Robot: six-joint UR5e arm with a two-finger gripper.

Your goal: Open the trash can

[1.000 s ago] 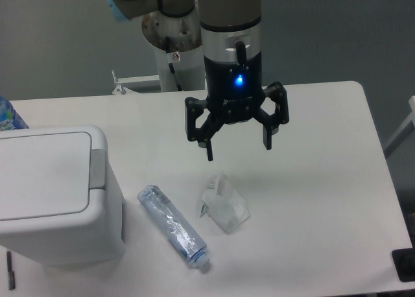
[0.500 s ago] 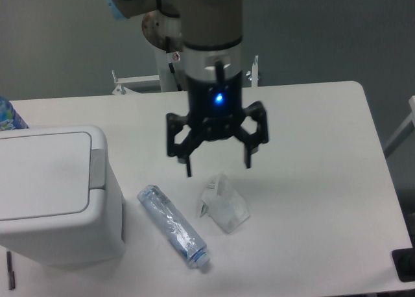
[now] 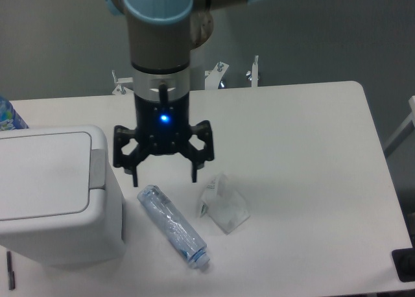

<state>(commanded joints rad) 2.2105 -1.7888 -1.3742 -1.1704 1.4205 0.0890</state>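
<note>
The bin [image 3: 55, 193] sits at the left end of the worktop [image 3: 311, 154], running off the left border of the view. Its lid [image 3: 42, 174] lies flat and shut. A grey tab [image 3: 96, 168] shows on the rim at the right side of the lid, facing the arm.

The end effector [image 3: 163, 172] hangs above the worktop just right of the bin, fingers pointing down and spread wide apart, holding nothing. A blue light glows on its body. Its left-hand finger in the view is near the bin's right wall and the tab; whether they touch cannot be told, though a thin gap appears.

A bottle [image 3: 172, 224] lies on its side directly below and in front of the end effector, cap toward the front edge, close to the bin's right wall but apart from it. A small clear bag [image 3: 222, 203] lies just right of the bottle, not touching it.

The right half of the worktop is bare white surface up to its rounded corner. At the far left edge, behind the bin, part of a blue-labelled item [image 3: 9, 115] shows; too little is visible to identify it.
</note>
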